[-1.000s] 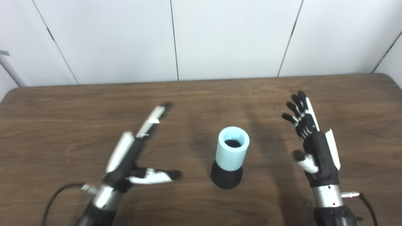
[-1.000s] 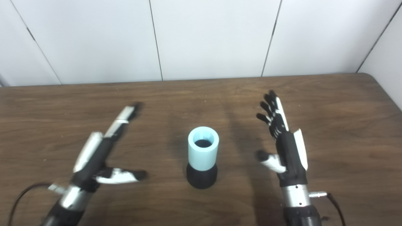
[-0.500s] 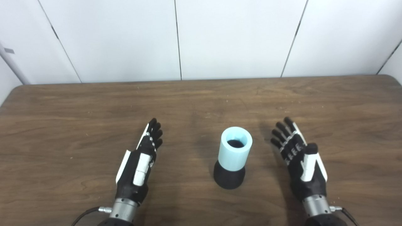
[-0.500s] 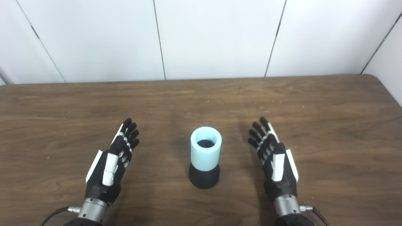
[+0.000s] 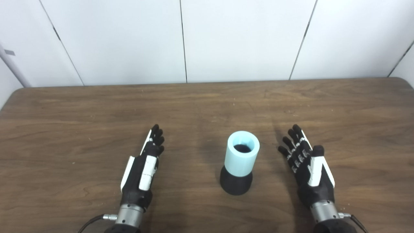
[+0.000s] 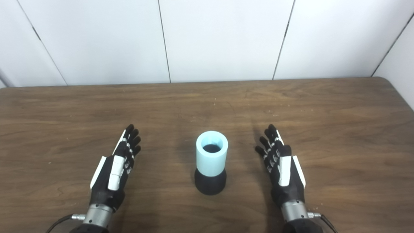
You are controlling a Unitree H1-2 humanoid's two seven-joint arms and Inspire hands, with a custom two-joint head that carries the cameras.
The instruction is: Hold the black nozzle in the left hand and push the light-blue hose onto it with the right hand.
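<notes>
Light-blue hose (image 5: 242, 153) upright on black nozzle (image 5: 236, 184) mid-surface (image 5: 64, 129), left hand (image 5: 142, 171) at its 9 o'clock, right hand (image 5: 309, 168) at 3 o'clock, both well apart from it, fingers spread, holding nothing

Light-blue hose (image 5: 242, 153) sits on black nozzle (image 5: 235, 183).

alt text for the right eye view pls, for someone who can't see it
A light-blue hose stands upright on a black nozzle mid-table. The left hand and right hand flank it, open, touching neither.
</notes>
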